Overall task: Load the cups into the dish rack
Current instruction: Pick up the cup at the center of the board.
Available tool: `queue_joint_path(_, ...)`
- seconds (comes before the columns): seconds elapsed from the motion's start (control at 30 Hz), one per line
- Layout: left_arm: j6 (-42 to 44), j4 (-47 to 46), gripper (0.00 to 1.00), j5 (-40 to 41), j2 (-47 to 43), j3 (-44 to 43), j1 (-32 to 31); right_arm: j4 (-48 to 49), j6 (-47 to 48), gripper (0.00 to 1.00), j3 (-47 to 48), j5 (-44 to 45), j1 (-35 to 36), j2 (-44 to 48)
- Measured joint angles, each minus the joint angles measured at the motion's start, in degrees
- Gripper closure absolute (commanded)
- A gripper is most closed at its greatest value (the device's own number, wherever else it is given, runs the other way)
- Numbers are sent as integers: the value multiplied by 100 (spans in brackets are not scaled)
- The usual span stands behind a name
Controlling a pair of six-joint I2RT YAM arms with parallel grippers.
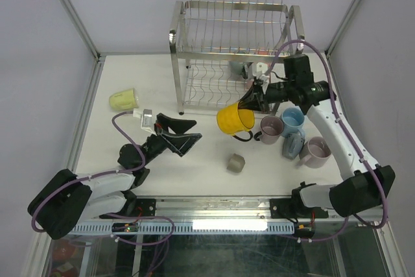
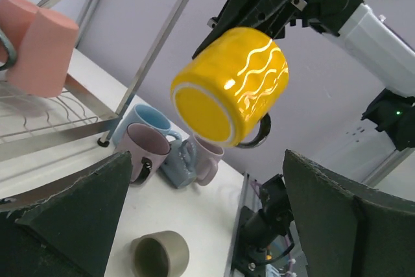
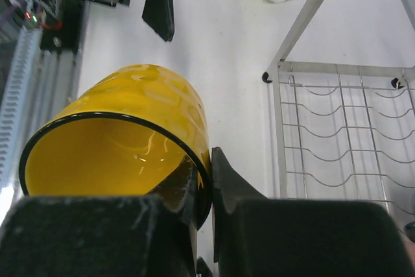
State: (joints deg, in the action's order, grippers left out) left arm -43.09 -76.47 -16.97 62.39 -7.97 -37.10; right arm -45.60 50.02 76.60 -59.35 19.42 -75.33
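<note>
The right pincer (image 1: 253,100) grips the rim of the yellow mug (image 1: 235,120), held tilted above the bench (image 1: 194,176) just before the dish rack (image 1: 230,50) (pink mugs (image 2: 39,43) sit inside). The left pincer (image 1: 189,135) gapes wide.

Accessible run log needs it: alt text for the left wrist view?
A yellow mug hangs in mid-air, its rim pinched by the shut right hand. Below, on the table, stand a cluster of mauve and blue mugs and a small grey-beige cup; pink cups sit in the dish rack at left.
</note>
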Motion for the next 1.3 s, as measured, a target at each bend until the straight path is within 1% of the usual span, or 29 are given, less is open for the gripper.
queue_joint_path(0.1,-299,-280,4,20,157,-7,-76,402,-807,100,-20,-540,-380,79)
queue_joint_path(0.2,-570,-391,4,168,407,-85,-389,879,-1620,100,-57,-981,-730,184)
queue_joint_path(0.33,-800,-470,5,323,848,-439,-820,1512,-2621,100,-57,-1300,-1016,391)
queue_joint_path(0.5,-1104,-581,5,389,1392,-994,-1093,2439,-3921,100,-66,-1405,-1137,678)
queue_joint_path(0.6,-1246,-586,5,448,1617,-1248,-1220,3342,-4763,100,-208,-1392,-1145,750)
queue_joint_path(0.83,-1508,-586,5,669,1829,-1596,-1709,6507,-7020,100,-1244,-1237,-1147,669)
queue_joint_path(0.97,-1543,-590,5,920,1832,-1749,-1993,7687,-7814,100,-1725,-1117,-1147,597)
queue_joint_path(1.07,-1541,-590,6,1119,1851,-1836,-2107,8376,-8207,100,-1967,-1045,-1147,597)
queue_joint_path(1.17,-1576,-612,8,1316,2039,-2081,-2149,8902,-8428,100,-2131,-997,-1147,599)
queue_joint_path(1.3,-1705,-610,10,1537,2452,-2444,-2223,9346,-8520,100,-2310,-955,-1147,614)
